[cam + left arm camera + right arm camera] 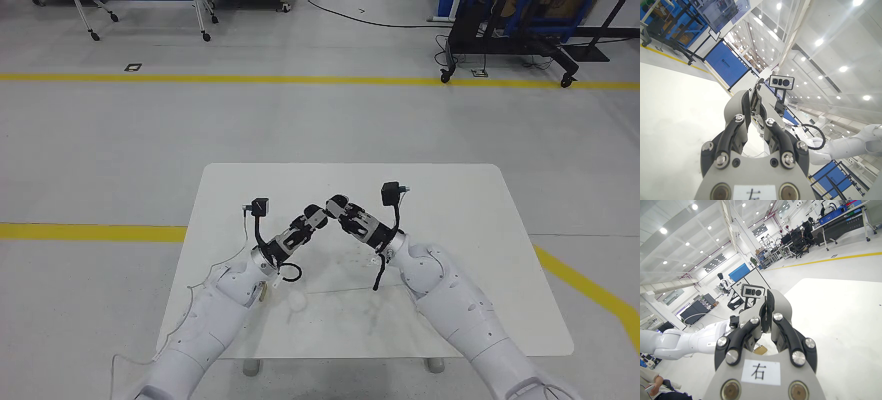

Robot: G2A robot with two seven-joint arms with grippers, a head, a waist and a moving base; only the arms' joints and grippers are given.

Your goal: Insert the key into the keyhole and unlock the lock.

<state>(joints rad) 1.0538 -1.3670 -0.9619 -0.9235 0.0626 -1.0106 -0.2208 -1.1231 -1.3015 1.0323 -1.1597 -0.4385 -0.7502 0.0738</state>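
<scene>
Both arms meet tip to tip above the middle of the white table [450,200]. My left gripper [312,218] [753,98] is closing, with nothing clearly held between its ribbed pads. My right gripper [335,208] [767,302] is shut on a thin flat metal piece, apparently the key [763,310], whose edge shows between the black pads. In the left wrist view the right gripper's white fingers [762,91] are close to the left gripper's fingertips. The keyhole and the key's tip are hidden.
A small brass-coloured piece [760,349] shows under the left arm's wrist; I cannot tell what it is. The table's edges lie well away from both grippers. Wheeled carts and racks [510,40] stand on the floor beyond the yellow line.
</scene>
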